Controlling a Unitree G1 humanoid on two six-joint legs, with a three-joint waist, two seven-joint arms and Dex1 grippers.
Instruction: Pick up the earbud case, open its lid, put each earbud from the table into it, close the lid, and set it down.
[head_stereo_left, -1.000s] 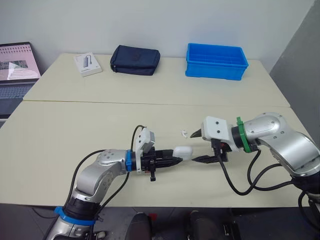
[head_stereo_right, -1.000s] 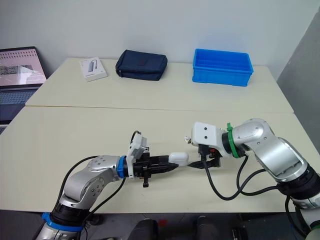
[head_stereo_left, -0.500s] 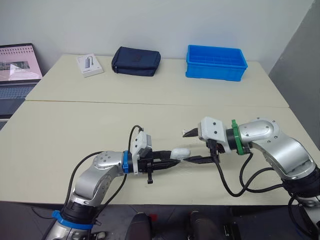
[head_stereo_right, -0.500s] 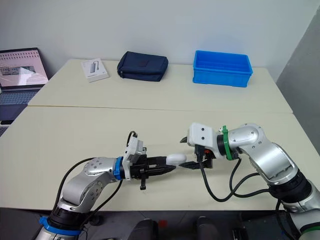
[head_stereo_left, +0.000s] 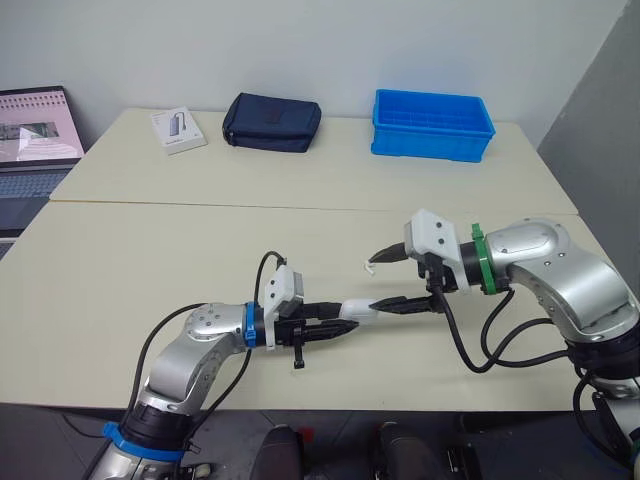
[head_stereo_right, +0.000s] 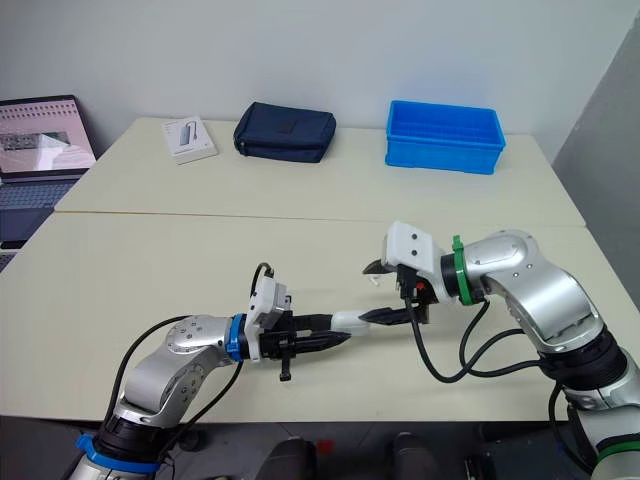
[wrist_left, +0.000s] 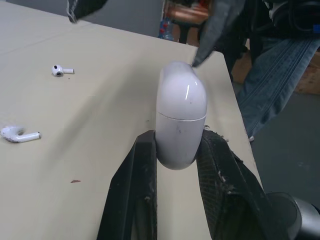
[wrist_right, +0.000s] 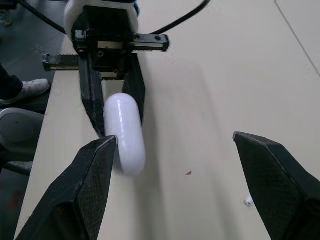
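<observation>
No text is legible on the laptop screen (head_stereo_left: 35, 125), white box (head_stereo_left: 178, 129) or earbud case (wrist_left: 181, 120)

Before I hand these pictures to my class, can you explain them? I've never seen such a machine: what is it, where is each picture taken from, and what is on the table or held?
It is a humanoid robot with two arms, each ending in a two-fingered gripper. Two pictures come from cameras in its head, looking down; the other two from a camera on each wrist. The left gripper pinches a white earbud case, lid closed. The right gripper is open beside it. Two earbuds lie on the table. Farther back: a blue bin, a dark pouch, a white box and, off to the side, a laptop.
</observation>
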